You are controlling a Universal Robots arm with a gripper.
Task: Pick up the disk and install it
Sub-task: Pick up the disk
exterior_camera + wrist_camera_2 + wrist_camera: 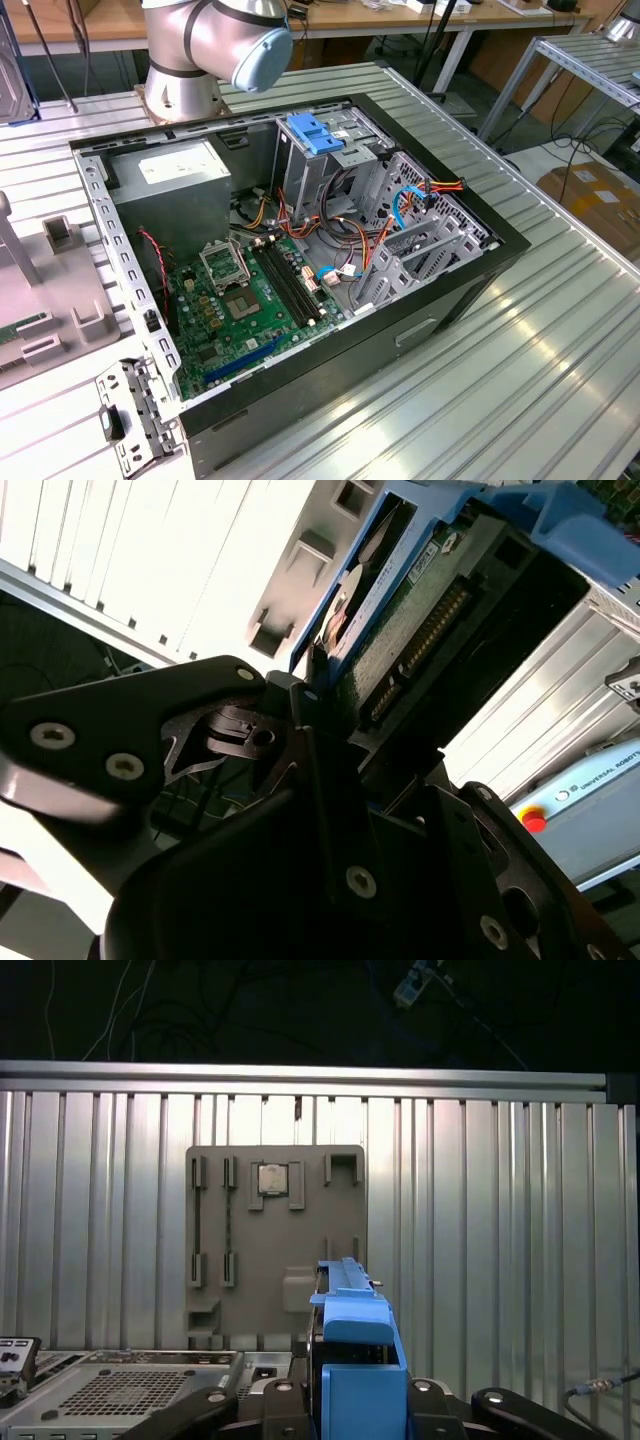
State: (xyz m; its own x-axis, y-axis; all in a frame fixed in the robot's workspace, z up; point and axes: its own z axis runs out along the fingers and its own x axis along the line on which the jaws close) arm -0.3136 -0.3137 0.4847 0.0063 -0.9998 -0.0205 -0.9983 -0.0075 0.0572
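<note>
The disk (355, 1360) stands edge-on between my gripper's (356, 1392) black fingers, its bright blue carrier rail facing the first wrist view. In the second wrist view the disk (420, 610) shows its green circuit board, a row of connector pins and its blue rails, with the gripper (312, 695) shut on its near end. The disk is held up in the air above the ribbed metal table (500, 1240). The open computer case (300, 260) lies on its side in the exterior view.
Inside the case are a metal drive cage with a light-blue latch (315, 135), a grey power supply (175, 170), a motherboard (250, 300) and loose cables (400, 215). A grey fixture plate (275, 1230) lies below the wrist. The arm's base (210, 50) stands behind the case.
</note>
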